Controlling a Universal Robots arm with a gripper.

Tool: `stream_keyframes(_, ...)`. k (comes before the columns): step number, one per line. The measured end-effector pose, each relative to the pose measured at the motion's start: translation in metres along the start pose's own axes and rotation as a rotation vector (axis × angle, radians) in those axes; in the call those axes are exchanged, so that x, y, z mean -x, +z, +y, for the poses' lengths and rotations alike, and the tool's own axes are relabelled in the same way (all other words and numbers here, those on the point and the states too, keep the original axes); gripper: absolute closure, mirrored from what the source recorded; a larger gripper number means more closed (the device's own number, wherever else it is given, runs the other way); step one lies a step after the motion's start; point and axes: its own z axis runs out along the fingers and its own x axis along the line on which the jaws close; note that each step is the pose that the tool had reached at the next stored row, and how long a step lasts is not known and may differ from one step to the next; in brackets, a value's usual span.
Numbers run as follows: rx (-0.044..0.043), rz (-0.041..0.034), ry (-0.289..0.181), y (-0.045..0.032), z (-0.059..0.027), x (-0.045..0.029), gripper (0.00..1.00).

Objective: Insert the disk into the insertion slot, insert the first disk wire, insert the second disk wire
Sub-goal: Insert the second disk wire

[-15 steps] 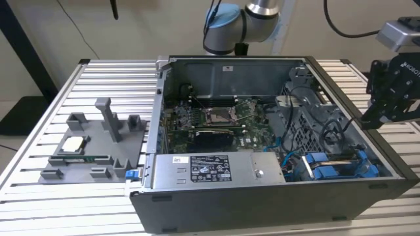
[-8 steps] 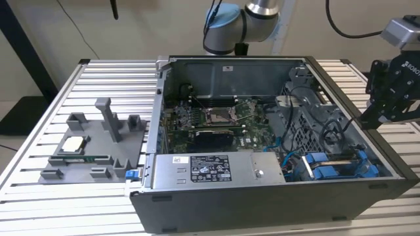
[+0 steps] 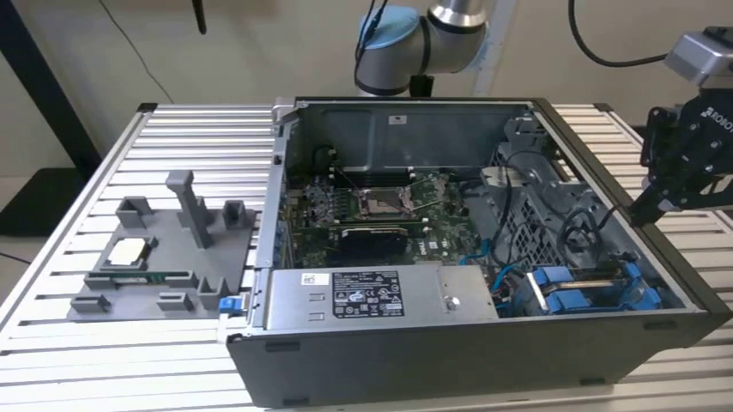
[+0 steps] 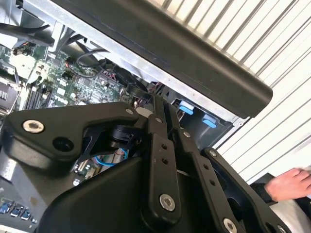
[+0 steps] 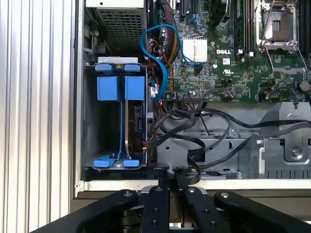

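Disk, the flat silver-grey hard drive in a bright blue plastic carrier frame, stands on edge inside the insertion slot, the grey-walled rectangular drive bay in the near right corner of the dark grey computer case, as the exterior view shows it. Its blue end tabs line up with those of a second blue carrier just beside it, so it looks fully seated. The case lies on its side with the lid off on the slatted aluminium surface, probably so the arm can reach the bay from above.

Loose black cables curl between the bay and the green motherboard. Some of their ends lie close to the disk's inner edge, within reach of its sockets, but I cannot tell whether any is plugged in.

The black end effector hangs over the case's wall at the exterior view's right, above and just outside the bay. Its fingers look nearly shut on the end of a black cable that runs up from inside the case. The disk lies below it, near but not touching. A person's hand shows beyond the case in the second wrist view.
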Motion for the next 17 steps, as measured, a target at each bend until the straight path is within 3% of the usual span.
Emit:
stream_keyframes(11,0.0000,0.0000,0.000,0.0001,0.0000,0.0000,0.89)
stream_keyframes(13,0.0023,-0.0003,0.000,0.0002,-0.0004,-0.0001,0.89)
stream_keyframes(14,0.0090,0.0001,0.000,-0.0001,-0.0011,-0.0011,0.89)
stream_keyframes(15,0.0105,-0.0004,0.000,-0.0001,-0.0016,-0.0021,0.88)
stream_keyframes(17,0.0121,-0.0021,0.000,-0.0003,-0.0023,-0.0043,0.82)
